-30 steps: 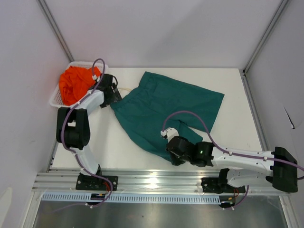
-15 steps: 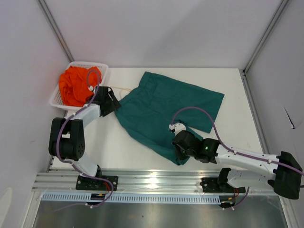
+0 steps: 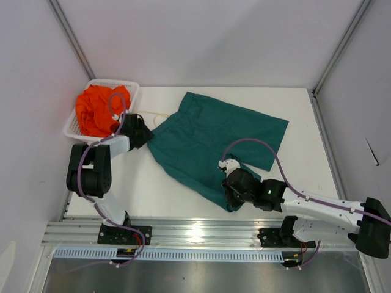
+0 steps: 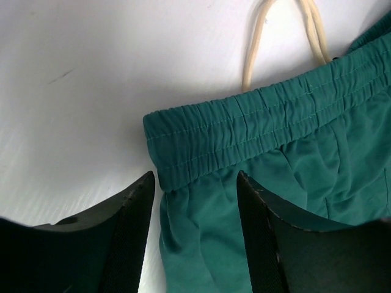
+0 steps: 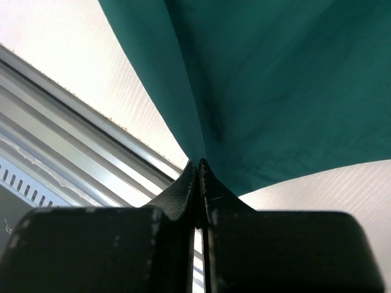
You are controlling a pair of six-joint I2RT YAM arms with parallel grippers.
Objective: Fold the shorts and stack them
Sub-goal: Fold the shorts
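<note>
Top external view: the teal shorts lie spread flat across the middle of the worktop, with no fold in them. The orange shorts sit bunched in the white basket at the far left, not taken out. The left fingers are at the teal pair's left waist corner. The right fingers are at its near leg hem, close to the worktop's near edge.

Left wrist view: the fingers stand apart, straddling the corner of the elastic waistband with nothing gripped. A cream drawstring trails off beyond it.

Right wrist view: the fingers are clenched on a pinch of teal fabric.

By my reckoning the job has barely begun. The first fold is only being set up, the left grasp is not yet made, and the orange pair has to be fetched, folded and stacked.
</note>
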